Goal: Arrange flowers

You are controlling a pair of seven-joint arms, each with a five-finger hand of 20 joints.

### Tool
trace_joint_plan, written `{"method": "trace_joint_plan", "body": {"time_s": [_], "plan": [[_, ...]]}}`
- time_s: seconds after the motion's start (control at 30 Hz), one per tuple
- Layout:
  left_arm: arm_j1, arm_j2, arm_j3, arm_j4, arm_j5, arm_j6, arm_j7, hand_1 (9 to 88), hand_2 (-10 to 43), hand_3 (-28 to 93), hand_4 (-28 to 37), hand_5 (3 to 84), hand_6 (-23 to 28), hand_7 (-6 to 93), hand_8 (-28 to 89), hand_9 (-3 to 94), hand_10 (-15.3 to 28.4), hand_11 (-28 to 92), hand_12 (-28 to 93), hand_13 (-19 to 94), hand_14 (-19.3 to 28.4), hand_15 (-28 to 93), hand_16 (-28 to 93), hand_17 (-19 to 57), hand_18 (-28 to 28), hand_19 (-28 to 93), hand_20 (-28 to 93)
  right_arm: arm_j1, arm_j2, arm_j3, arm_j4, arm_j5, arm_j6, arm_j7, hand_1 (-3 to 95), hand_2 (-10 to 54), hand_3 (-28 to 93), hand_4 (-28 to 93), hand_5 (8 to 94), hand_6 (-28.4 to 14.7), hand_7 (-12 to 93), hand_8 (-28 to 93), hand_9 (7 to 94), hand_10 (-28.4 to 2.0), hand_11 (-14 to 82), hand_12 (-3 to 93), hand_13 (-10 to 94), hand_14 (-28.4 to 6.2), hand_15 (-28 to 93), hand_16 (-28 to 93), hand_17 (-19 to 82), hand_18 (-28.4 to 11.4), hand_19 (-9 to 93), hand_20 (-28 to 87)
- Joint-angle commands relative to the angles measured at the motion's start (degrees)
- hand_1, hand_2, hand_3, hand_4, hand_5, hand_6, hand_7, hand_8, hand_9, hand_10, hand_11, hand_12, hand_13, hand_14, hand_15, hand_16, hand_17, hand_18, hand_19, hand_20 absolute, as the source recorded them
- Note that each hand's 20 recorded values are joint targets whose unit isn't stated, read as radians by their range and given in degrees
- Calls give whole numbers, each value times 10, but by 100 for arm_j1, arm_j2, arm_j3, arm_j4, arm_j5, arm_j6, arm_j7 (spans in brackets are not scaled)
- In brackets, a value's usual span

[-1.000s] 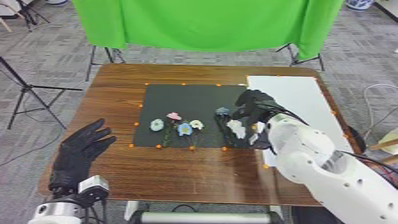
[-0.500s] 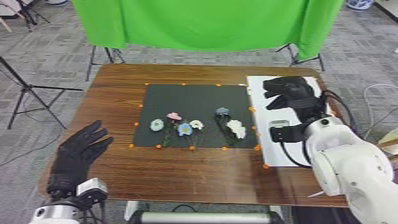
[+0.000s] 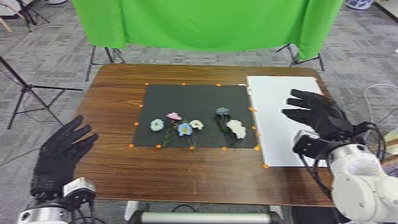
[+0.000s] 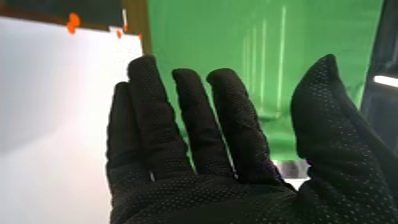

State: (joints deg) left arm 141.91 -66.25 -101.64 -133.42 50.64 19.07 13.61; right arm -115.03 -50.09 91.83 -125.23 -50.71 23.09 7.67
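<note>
Supporting surface: a brown wood-grained table (image 3: 195,175) with straight edges. Directly on it lies a flat black rectangular sheet (image 3: 178,95); to the right is a longer white rectangular sheet (image 3: 271,100). Small bright-orange markers (image 3: 266,166) dot the borders of both (one sits at the white sheet's near left corner). Resting on the black sheet are small stemmed flowers in pink, white and shades of blue (image 3: 185,129), in two groups.
</note>
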Motion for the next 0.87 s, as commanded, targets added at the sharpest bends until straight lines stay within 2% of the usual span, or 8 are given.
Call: {"method": "trace_joint_plan", "body": {"time_s": [0.03,0.1,0.13,0.23,0.3,0.47,0.8,0.87], "plan": [[-149,-84,-7,96,-63,-247,123,211,49,835,-240,362,74,143,-105,339,174,219,82,258,247,430,-76,-101,223,548,-8,-540,-338,228,86,780,-496,-672,211,38,932,-249,451,-15,214,-158,465,-157,122,117,375,-193,264,104,109,-185,559,71],[-284,-121,-4,157,-45,-360,36,210,49,835,-241,361,74,144,-105,343,176,221,84,261,251,434,-75,-102,225,546,-6,-667,-353,299,114,781,-541,-719,203,43,932,-252,443,-13,217,-158,462,-156,120,120,370,-195,264,116,101,-188,557,85],[-309,-128,4,167,-49,-387,17,209,48,836,-241,361,74,144,-105,344,177,222,85,264,255,435,-76,-101,228,544,-6,-745,-333,332,105,797,-531,-763,201,44,932,-253,440,-13,216,-159,462,-156,119,121,369,-196,266,119,100,-189,557,88],[-340,-192,-81,189,28,-590,-177,209,48,834,-243,362,74,143,-105,346,178,222,85,267,259,432,-80,-100,237,538,-8,-825,-308,380,116,748,-563,-805,195,45,932,-256,423,-6,214,-157,455,-157,117,122,364,-198,265,124,95,-189,553,96],[-312,-172,-71,196,-16,-554,-114,209,48,834,-244,361,75,142,-104,344,178,219,84,266,257,425,-81,-100,240,535,-10,-835,-389,452,166,734,-743,-797,194,47,932,-258,419,-4,214,-158,453,-157,117,123,362,-199,265,125,92,-190,552,100],[-301,-209,-68,240,0,-691,-153,207,48,832,-244,359,77,137,-102,342,177,216,85,261,255,415,-79,-102,254,530,-17,-891,-436,642,271,647,-1129,-722,193,47,932,-257,411,5,216,-158,465,-160,127,127,362,-198,276,131,79,-195,560,113],[-493,-56,140,367,-138,-514,177,208,46,830,-243,357,78,135,-99,343,179,221,88,264,257,422,-74,-101,257,539,-30,-753,-302,619,427,795,-1291,-953,192,50,932,-262,419,13,217,-159,490,-158,149,127,381,-195,296,128,74,-197,558,127],[-521,-65,120,368,-118,-551,113,208,46,830,-242,356,77,136,-99,344,179,224,89,264,257,426,-73,-102,255,542,-31,-696,-287,549,459,760,-1295,-956,192,50,932,-262,419,14,218,-159,490,-158,148,126,383,-194,297,127,73,-197,558,129]]}}
